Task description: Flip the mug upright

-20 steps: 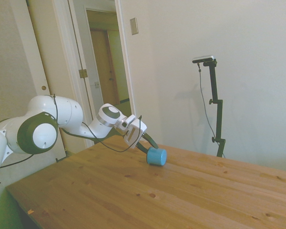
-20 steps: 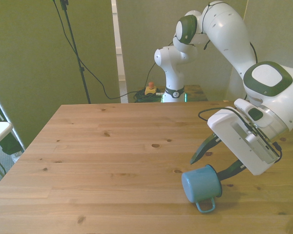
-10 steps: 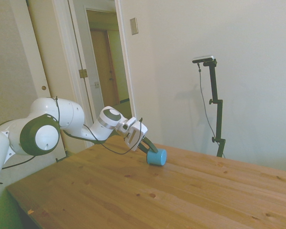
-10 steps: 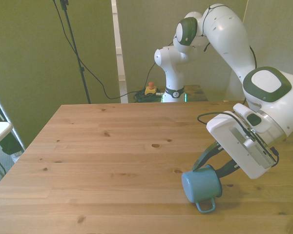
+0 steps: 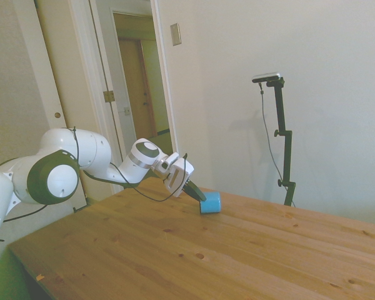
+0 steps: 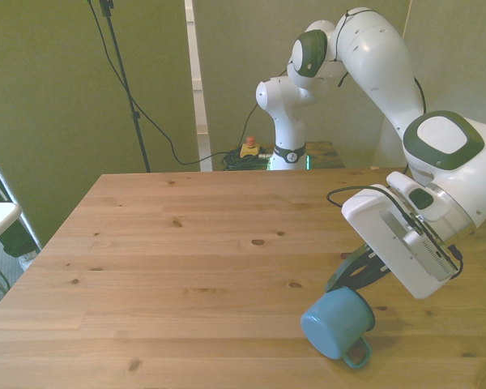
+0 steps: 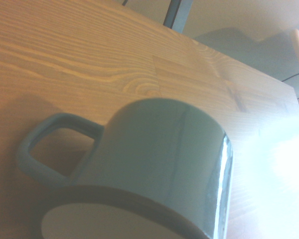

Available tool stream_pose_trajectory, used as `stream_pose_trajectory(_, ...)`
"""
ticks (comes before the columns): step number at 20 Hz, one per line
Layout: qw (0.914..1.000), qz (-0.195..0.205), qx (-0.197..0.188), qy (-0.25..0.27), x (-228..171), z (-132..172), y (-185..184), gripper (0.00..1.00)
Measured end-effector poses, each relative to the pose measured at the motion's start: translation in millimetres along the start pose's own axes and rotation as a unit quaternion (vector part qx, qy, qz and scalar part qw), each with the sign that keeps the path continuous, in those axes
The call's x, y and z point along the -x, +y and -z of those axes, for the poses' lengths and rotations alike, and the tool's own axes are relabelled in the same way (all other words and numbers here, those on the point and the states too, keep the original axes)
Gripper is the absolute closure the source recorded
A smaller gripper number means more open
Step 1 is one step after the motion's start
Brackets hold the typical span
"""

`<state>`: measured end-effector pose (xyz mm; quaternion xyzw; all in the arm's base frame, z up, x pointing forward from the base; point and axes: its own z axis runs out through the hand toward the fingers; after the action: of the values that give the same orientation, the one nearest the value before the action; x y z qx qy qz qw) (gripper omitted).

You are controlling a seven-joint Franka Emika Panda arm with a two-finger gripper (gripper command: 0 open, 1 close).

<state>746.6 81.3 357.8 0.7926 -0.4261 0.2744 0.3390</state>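
1. Mug: tilted on the wooden table, base toward the camera, handle near the front edge.
2. Gripper: jaws appear closed on the rim.
3. Advice: rotate the wrist slowly; keep the base clear of the table.

Glossy white rounded arm with dark grey joint caps, a thin black cable, dark pincer.

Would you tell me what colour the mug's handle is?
Light blue, like the mug; the wrist view shows the handle best.
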Motion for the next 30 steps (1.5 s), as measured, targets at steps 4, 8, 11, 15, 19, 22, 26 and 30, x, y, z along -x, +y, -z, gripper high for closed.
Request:
stream_pose_trajectory(4,1.0000,0.000,-0.003,-0.001,0,3,-1,1.00)
stream_pose_trajectory(8,0.9999,-0.003,-0.010,-0.010,0,10,-1,1.00)
stream_pose_trajectory(11,0.9989,-0.004,-0.023,-0.042,-7,17,2,1.00)
stream_pose_trajectory(15,0.9930,0.006,-0.051,-0.107,-28,30,16,1.00)
stream_pose_trajectory(19,0.9811,0.019,-0.088,-0.171,-59,43,39,1.00)
stream_pose_trajectory(22,0.9688,0.039,-0.121,-0.213,-74,53,56,1.00)
stream_pose_trajectory(26,0.9485,0.075,-0.152,-0.268,-73,52,68,1.00)
stream_pose_trajectory(30,0.9223,0.106,-0.184,-0.323,-68,37,72,1.00)
